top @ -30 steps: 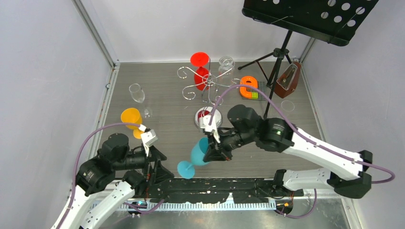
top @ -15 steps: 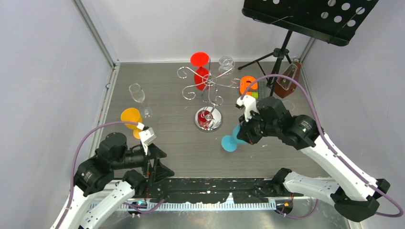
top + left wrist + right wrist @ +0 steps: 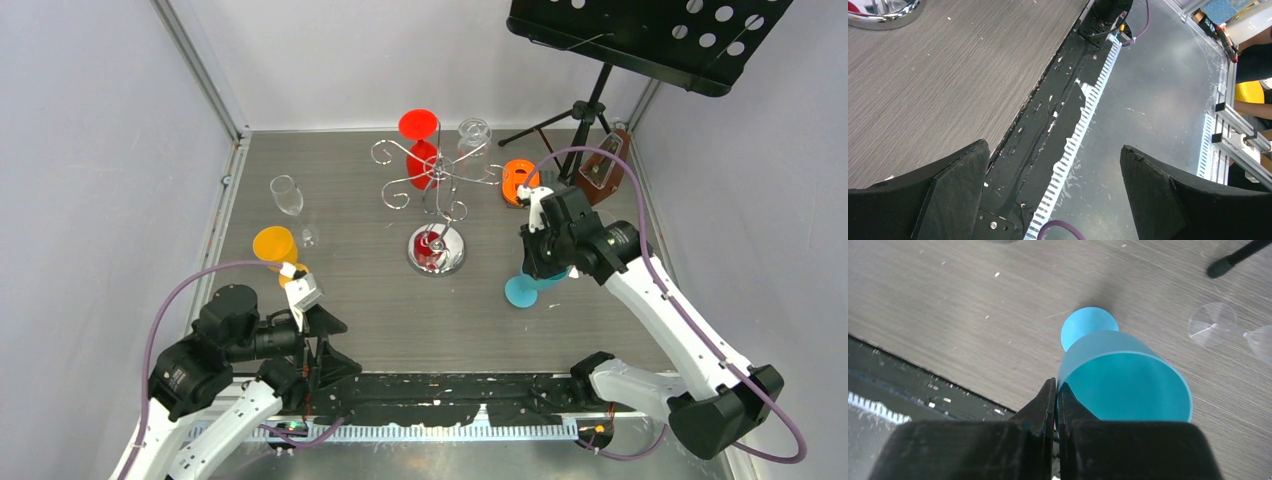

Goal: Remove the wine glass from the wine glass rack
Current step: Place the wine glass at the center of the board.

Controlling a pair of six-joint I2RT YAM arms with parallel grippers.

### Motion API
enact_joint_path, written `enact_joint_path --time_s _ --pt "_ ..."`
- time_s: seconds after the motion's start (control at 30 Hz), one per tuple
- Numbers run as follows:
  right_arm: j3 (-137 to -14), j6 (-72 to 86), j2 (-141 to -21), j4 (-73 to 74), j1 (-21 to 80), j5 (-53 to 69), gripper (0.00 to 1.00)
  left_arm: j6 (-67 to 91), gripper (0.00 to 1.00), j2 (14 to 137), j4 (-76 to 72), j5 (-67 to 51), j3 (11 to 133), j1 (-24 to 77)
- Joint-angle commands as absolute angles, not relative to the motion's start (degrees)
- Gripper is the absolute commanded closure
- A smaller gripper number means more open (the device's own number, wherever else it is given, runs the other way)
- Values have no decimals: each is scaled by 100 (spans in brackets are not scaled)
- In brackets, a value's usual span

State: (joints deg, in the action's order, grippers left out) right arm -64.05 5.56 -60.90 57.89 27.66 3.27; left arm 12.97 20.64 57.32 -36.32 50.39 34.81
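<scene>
At the near left edge of the table (image 3: pixel 350 290), the left arm is folded low, and the left pincer (image 3: pixel 1053 150) is spread wide with nothing held. Further in, the right arm is arched over the table's right side. The right pincer (image 3: pixel 1056 387) is pinched narrowly on the rim of the blue wine glass (image 3: pixel 1125 375), which is held apart from the wine glass rack (image 3: pixel 437 185) beyond, where a red glass (image 3: pixel 421 155) is hung.

The blue wine glass (image 3: pixel 1128 377) is pinched by its rim in the closed right pincer (image 3: pixel 1055 387). Its bowl sits just beside the fingers and its round foot (image 3: pixel 1089 326) points away, down toward the tabletop. The chrome wire rack (image 3: pixel 437 185) stands upright on its mirrored base, well apart to the pincer's left.
</scene>
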Motion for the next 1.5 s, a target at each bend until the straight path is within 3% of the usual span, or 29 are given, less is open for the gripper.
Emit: enact_joint_path --time_s 0.0,0.67,0.73,0.8,0.93,1.13,1.47 --pt "-6366 408 -6262 5220 2311 106 94 1202 0 2017 5655 -3806 5174 3465" --pt "-6585 105 -7337 4613 1638 -449 94 1450 1 2106 5693 -3386 5215 3468" --pt "-6610 91 -7358 4621 1631 -445 88 1518 0 2160 5702 -3295 5188 3467" --pt "-6636 77 -7336 4627 1628 -482 70 1588 0 2214 5677 -3205 5186 3469" --pt "-6767 71 -7246 4666 1626 -613 57 1617 0 2318 5583 -3038 5201 3464" --pt "-7274 37 -7109 4959 1627 -880 48 1572 1 2660 5574 -2744 5586 3466" --pt "-7581 -132 -6344 4813 1626 -439 43 1532 0 3270 5268 -1692 6164 3467"
